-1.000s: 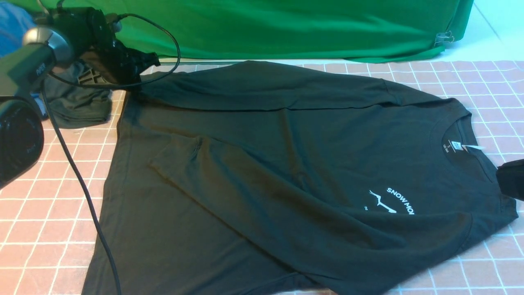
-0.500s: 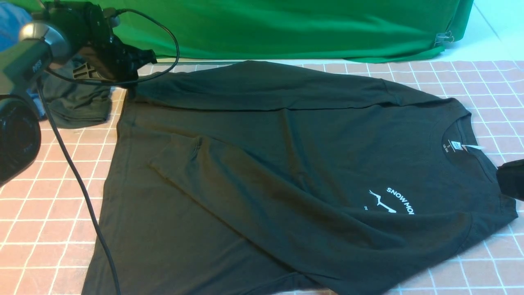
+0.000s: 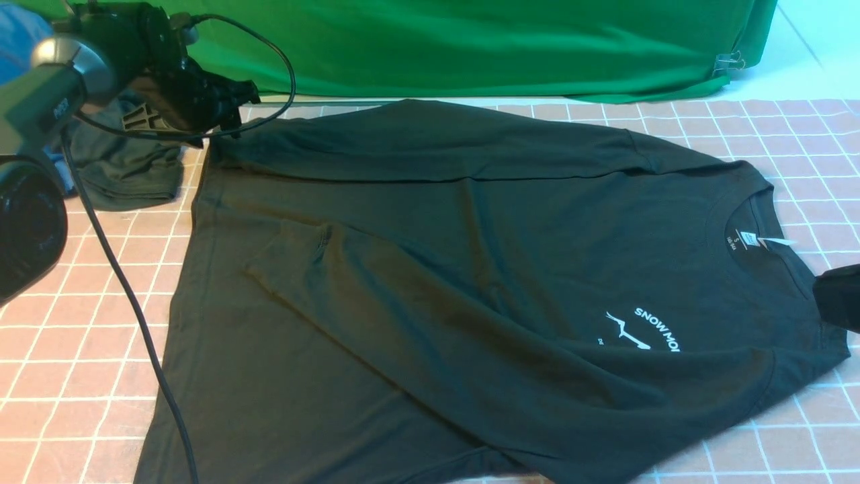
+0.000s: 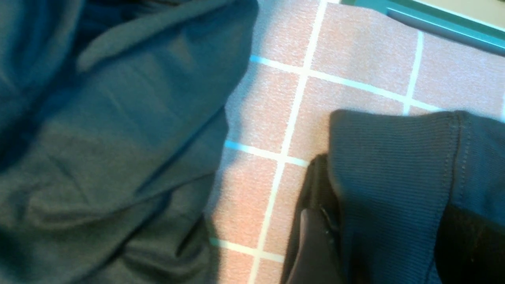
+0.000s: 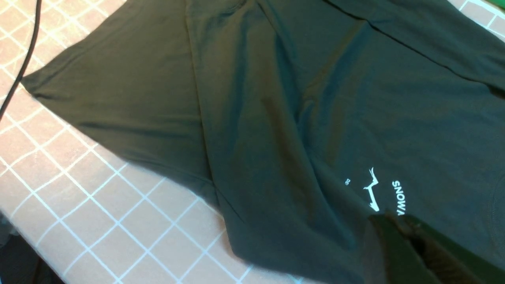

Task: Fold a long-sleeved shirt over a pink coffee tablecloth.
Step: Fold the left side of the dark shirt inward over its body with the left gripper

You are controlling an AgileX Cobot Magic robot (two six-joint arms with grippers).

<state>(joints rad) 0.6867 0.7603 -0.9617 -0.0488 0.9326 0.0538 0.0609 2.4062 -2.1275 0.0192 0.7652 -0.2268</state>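
left gripper (image 3: pixel 235 111): my jaws stand apart at the far left corner of the shirt. the ribbed cuff (image 4: pixel 394 169) lies loose between my fingers, resting on the cloth and not clamped.

right gripper (image 5: pixel 398 223): my jaws are together, hovering just off the collar end at the right. i see nothing between them.

the long-sleeved shirt (image 3: pixel 470 269) lies flat, chest up, on the pink coffee tablecloth (image 3: pixel 80 349), with its collar to the right and its hem to the left.

progress, as i judge it:
- the far sleeve (image 3: pixel 437 141) is laid in along the far edge of the body.
- the near sleeve (image 3: pixel 403 289) is laid slantwise across the front.
- the body itself is not yet folded, so the folds that bring hem and collar together remain.
- i put the task at about the middle.

writing:
- white lettering (image 3: pixel 657 327) on the chest reads "snow mo", and a fold cuts off the rest.
- beside it is a white mountain logo (image 3: pixel 628 331), with a small "de" in the right wrist view.
- the neck label (image 3: pixel 742 242) shows what looks like an "s"; its lower lines are too small to read.

outside the task are a smaller dark garment (image 3: pixel 127 175) at the far left and a green cloth (image 3: pixel 470 47) beyond.
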